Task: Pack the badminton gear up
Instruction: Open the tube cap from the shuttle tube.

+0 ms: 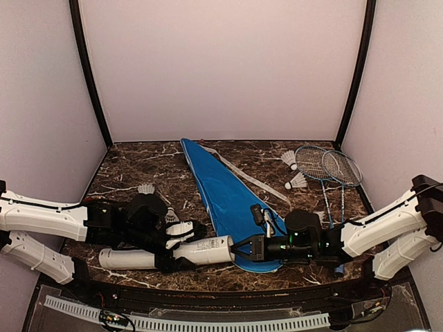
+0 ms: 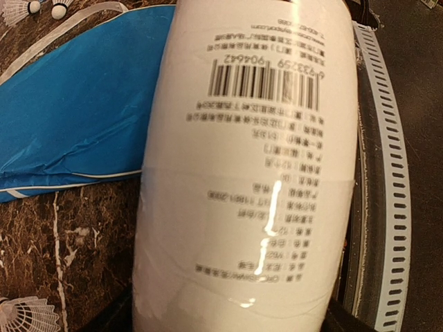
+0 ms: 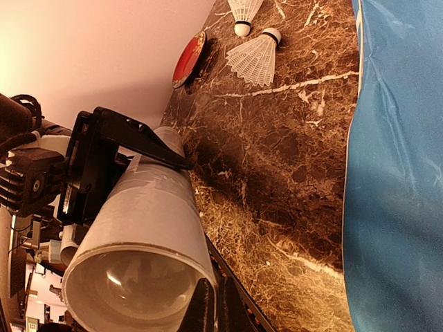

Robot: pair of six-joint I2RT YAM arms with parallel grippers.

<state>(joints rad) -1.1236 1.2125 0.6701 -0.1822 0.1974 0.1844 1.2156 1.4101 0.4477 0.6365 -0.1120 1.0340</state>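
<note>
Left wrist, white tube [image 2: 249, 173], ends cropped (print [image 2: 257, 207] blurry)

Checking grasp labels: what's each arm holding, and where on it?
Left fingers grip the white tube around its middle. Right fingers shut by its capped end; hold there unclear.

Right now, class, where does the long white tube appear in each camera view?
Top external: white tube lies along the near edge, left of centre.
Left wrist: white tube fills the centre.
Right wrist: white tube lower left, end facing camera.
Shared landmark: blue cover beside it.
</note>
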